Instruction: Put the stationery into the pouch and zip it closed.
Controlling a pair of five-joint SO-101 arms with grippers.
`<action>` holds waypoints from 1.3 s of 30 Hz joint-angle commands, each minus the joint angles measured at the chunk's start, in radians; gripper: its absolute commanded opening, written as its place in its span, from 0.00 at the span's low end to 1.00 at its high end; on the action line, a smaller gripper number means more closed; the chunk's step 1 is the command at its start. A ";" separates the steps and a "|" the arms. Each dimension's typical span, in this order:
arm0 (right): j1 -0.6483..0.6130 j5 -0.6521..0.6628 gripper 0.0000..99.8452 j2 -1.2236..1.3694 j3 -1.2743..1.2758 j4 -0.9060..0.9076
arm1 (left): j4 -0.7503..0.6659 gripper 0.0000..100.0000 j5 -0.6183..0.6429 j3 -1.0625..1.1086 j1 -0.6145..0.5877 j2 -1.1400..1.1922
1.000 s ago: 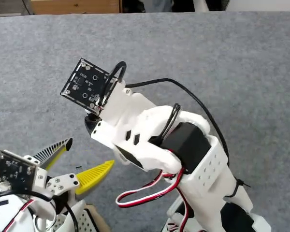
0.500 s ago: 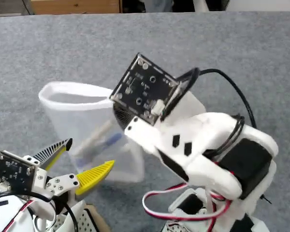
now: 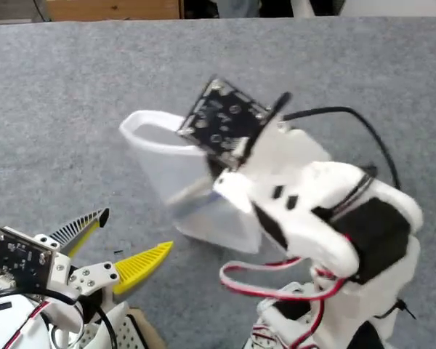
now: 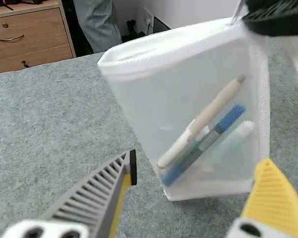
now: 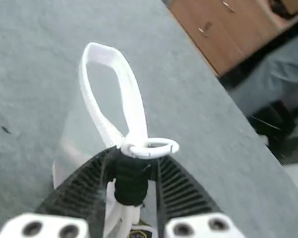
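Stationery (image 4: pixel 203 134) sat inside the pouch (image 3: pixel 174 167), held upright by right fingers (image 5: pixel 89 183) clamped on its zip end; left fingers (image 4: pixel 268 193) gaped wide nearby. Pinning the far rim would likely steady zipping.

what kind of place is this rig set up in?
Probably an office or lab bench: grey fabric-covered table, wooden drawer cabinet behind it, and a right gripper holding a translucent white zip pouch.

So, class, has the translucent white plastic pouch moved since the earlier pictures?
Yes: the pouch has shifted right, away from the left gripper, which stayed put.
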 commanded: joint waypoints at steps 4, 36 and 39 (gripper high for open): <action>-0.028 0.015 0.01 -0.051 0.145 0.002 | -0.025 0.38 0.005 0.002 0.010 0.002; -0.413 -0.123 0.01 -0.054 -0.001 0.003 | -0.031 0.38 -0.072 0.107 0.012 -0.097; -0.404 -0.123 0.01 -0.102 0.073 0.003 | -0.031 0.38 -0.072 0.108 0.012 -0.097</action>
